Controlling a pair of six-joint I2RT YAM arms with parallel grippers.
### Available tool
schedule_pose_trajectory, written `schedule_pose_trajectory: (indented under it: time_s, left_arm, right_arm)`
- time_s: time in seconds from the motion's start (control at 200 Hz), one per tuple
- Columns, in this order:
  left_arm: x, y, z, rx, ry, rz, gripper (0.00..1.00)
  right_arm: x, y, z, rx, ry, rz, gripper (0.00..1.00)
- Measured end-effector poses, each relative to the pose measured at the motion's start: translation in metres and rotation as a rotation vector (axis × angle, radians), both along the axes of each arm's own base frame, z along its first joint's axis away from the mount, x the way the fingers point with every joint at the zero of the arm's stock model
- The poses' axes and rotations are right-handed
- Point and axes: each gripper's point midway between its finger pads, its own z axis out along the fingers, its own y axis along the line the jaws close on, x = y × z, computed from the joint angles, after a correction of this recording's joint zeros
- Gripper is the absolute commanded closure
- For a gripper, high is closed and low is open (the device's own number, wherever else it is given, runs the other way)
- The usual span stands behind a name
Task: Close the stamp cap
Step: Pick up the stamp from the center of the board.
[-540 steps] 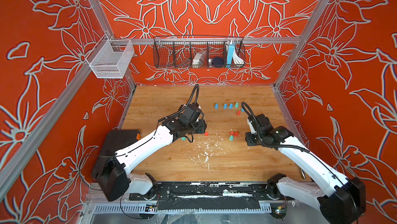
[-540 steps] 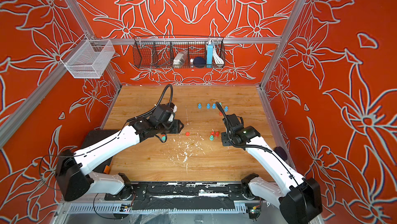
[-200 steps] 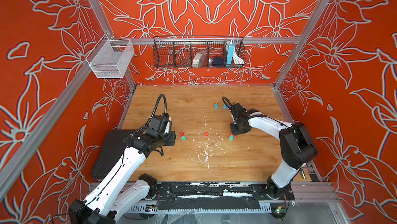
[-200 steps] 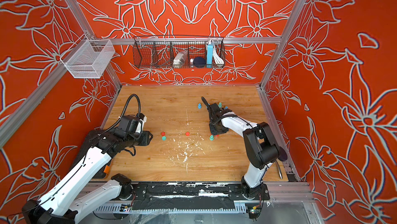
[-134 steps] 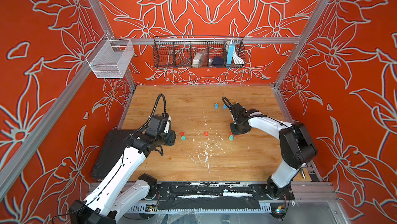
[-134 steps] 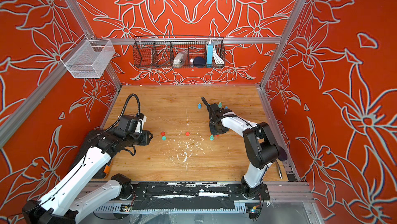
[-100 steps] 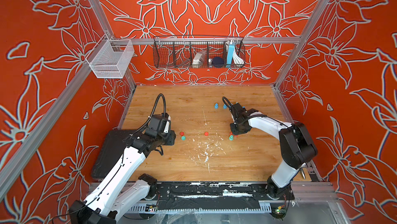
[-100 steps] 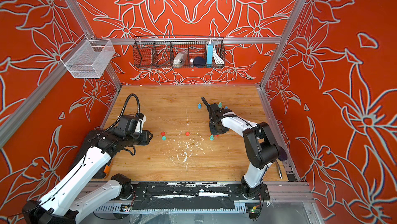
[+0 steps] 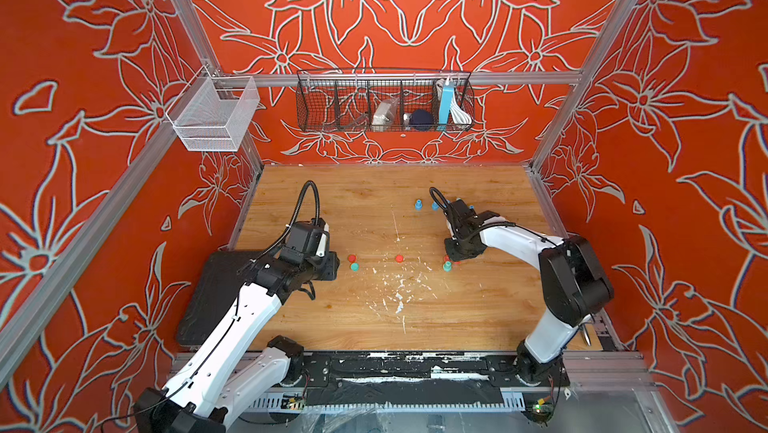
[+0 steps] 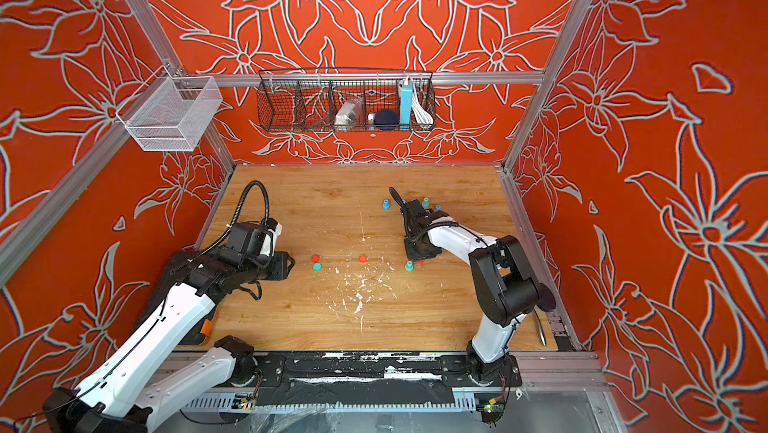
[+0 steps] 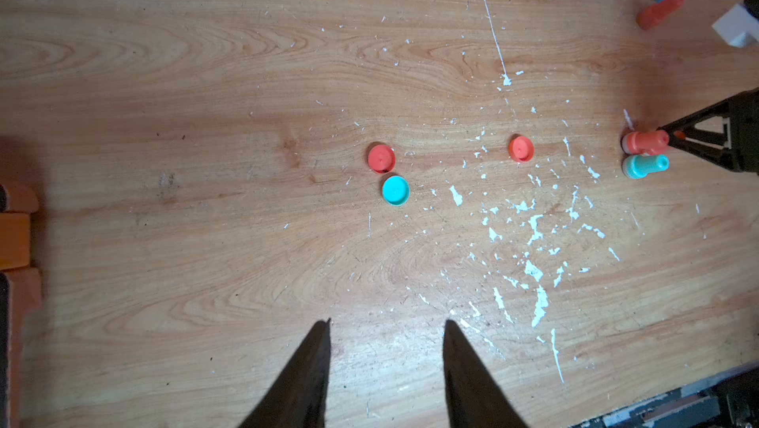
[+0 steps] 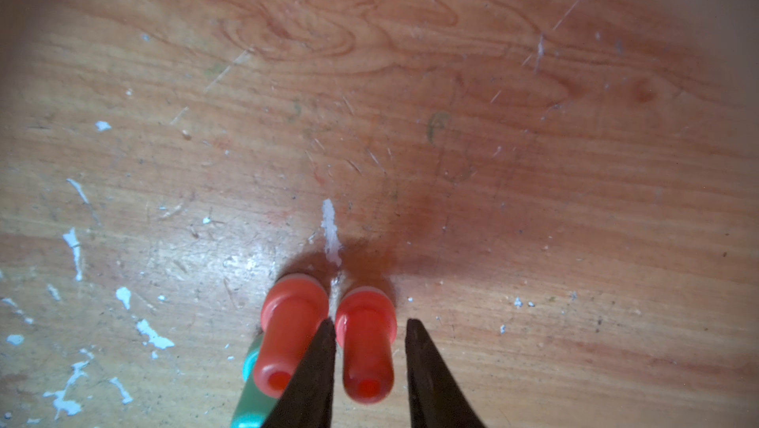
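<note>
R gripper (image 12: 369,321) straddled standing red stamp (image 12: 365,348) (not yet clamped, gap at one jaw). L gripper (image 11: 387,321) jaws apart, empty. Nearest red cap (image 9: 399,258) at stamp's 9 o'clock in a top view. Risk: jaw wedged btwn stamps could topple neighbour stamp (image 12: 289,335).

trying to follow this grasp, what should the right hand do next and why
Probably close the right hand fully: its fingers straddle one upright red stamp, with a sliver of gap on one side, and the neighbouring red stamp stands just outside.
</note>
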Motion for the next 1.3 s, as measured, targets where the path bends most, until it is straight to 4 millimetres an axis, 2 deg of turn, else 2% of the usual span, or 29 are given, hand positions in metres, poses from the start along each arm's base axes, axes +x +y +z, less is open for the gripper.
schedule_pose_trajectory:
  time_s: [0.31, 0.831, 0.946, 1.046, 1.181, 1.301]
  left_arm:
    - [0.000, 0.001, 0.000, -0.002, 0.000, 0.004, 0.55]
    - [0.001, 0.002, 0.000, -0.007, 0.002, 0.008, 0.55]
    - [0.001, 0.002, 0.000, -0.007, 0.001, 0.008, 0.55]
    - [0.001, 0.002, 0.001, -0.008, -0.001, 0.008, 0.55]
    - [0.000, 0.002, 0.001, -0.008, -0.003, 0.008, 0.55]
    - [0.000, 0.002, 0.002, -0.009, -0.004, 0.008, 0.55]
  right_arm:
    - [-0.007, -0.003, -0.007, -0.005, 0.021, -0.005, 0.70]
    - [-0.009, -0.007, -0.004, -0.028, 0.027, -0.012, 0.86]
    - [-0.003, -0.009, 0.012, -0.050, 0.009, -0.005, 0.86]
    - [0.012, -0.004, 0.040, -0.037, -0.052, -0.003, 0.88]
    - [0.031, 0.007, 0.077, 0.006, -0.136, 0.004, 0.89]
    - [0.036, 0.021, 0.095, 0.034, -0.165, 0.028, 0.90]
